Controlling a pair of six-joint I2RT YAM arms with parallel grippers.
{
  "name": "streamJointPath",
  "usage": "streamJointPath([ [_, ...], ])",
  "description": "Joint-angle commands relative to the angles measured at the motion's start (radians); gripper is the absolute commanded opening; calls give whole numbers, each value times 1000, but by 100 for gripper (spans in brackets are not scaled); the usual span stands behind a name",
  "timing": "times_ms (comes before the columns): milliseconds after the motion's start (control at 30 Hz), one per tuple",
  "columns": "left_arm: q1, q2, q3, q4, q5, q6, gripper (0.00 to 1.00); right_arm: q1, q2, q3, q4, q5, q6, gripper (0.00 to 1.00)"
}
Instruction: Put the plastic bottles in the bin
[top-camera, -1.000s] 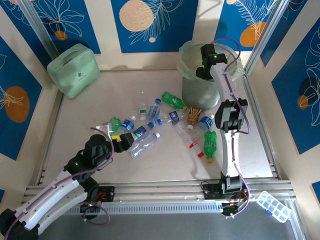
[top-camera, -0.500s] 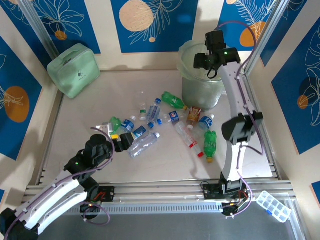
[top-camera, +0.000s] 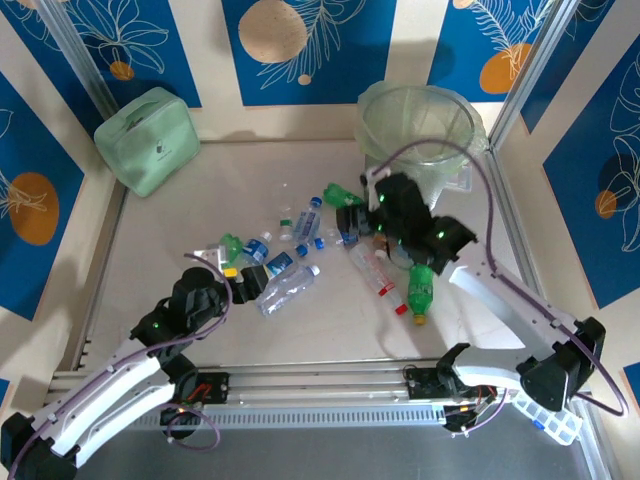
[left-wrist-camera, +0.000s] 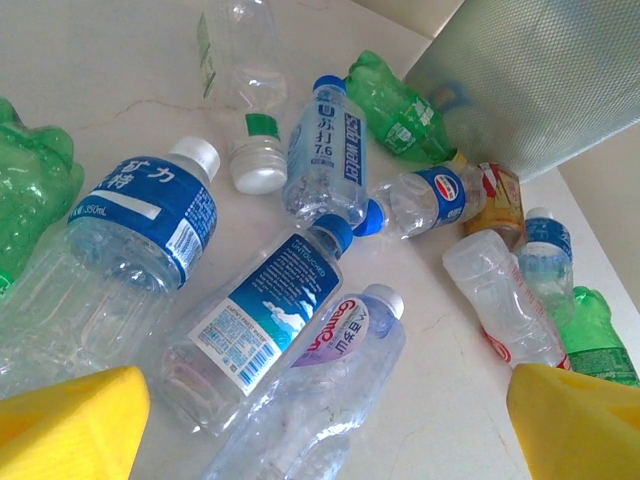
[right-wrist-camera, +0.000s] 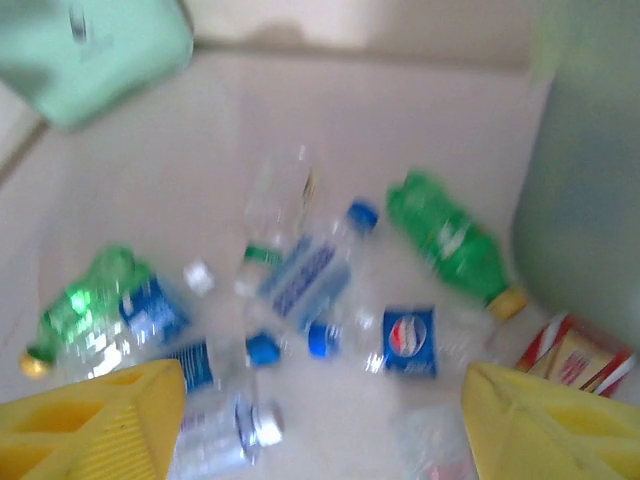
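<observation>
On the left, the left gripper (top-camera: 243, 283) hangs low over the near end of the plastic bottles (top-camera: 287, 288), jaws wide apart and empty. To the right, the right gripper (top-camera: 347, 222) has swung down from above the bin (top-camera: 372, 120), at the far right, to the scattered bottles. Its jaws are spread and hold nothing, so another pickup looks due.

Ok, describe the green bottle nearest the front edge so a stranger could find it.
Start at the big round pale-green bin in the far right corner and come toward the front edge. At the pile's right end lies a green bottle beside a clear red-labelled bottle. Unlike the other green ones, its cap points at that edge.
</observation>
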Motion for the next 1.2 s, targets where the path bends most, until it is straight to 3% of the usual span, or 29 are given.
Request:
streamJointPath([
  [0,3,30,37,-32,4,4,91,16,-42,-189,242,-46,52,73],
  [233,3,140,225,-305,-68,8,93,38,24,-352,469,-14,55,71],
  [333,5,185,289,-447,-156,-123,97,55,64,-317,443,3,50,71],
  [533,67,477,553,-632,-206,-71,99,57,82,-330,456,-14,58,71],
  [733,253,552,514,-388,6,97,97,53,80,-328,444,-6,53,71],
  [800,279,553,504,-339,-57,119,95,42,89,-330,440,-10,57,71],
  [933,371,633,491,-266,-6,147,94,8,104,-313,412,-53,76,71],
  [1167,423,802,506,-230,51,153,98,-6,90,-318,411,-77,88,71],
])
